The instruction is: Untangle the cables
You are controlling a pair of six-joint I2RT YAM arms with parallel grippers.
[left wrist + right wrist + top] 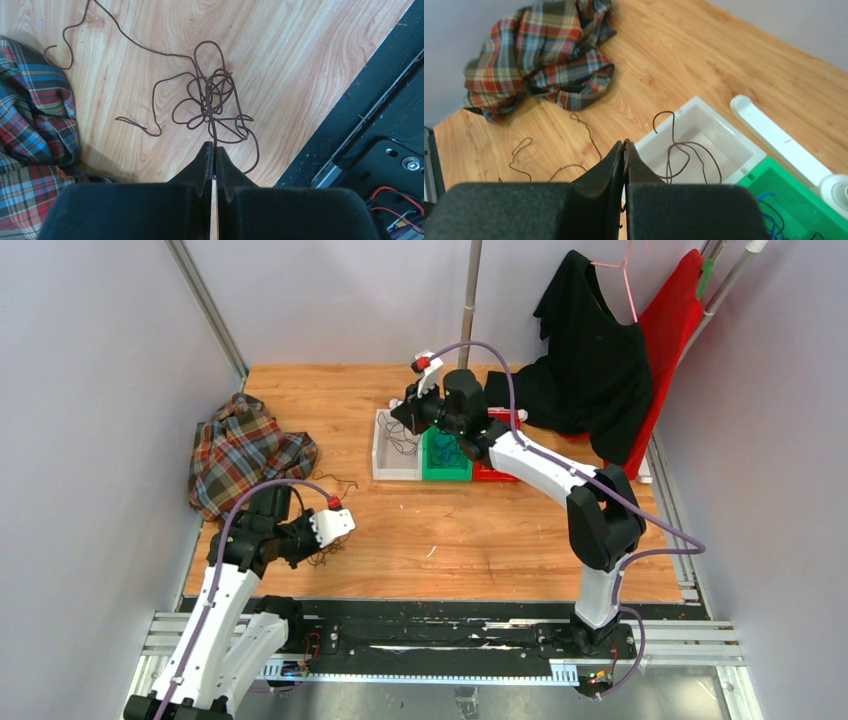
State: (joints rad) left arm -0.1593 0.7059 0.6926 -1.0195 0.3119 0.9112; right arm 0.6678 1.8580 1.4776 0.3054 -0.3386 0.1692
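Cables (pixel 212 100) lay knotted near the table's (pixel 300 50) front-left edge, straight ahead of the left gripper (pixel 214 149), which was pinched shut on one of them, while the right gripper (pixel 624 150), likewise shut, held another over the white bin (pixel 704 107).

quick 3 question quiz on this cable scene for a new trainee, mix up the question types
1. True or false: the left gripper is open above the brown cable tangle.
2. The brown wire beside the right gripper lies in which bin?
A. white bin
B. red bin
C. no bin, it lies on the plaid cloth
3. Fill in: the green bin holds ____ cables.

Key: 1 false, it is shut on a strand of the tangle; 2 A; 3 blue
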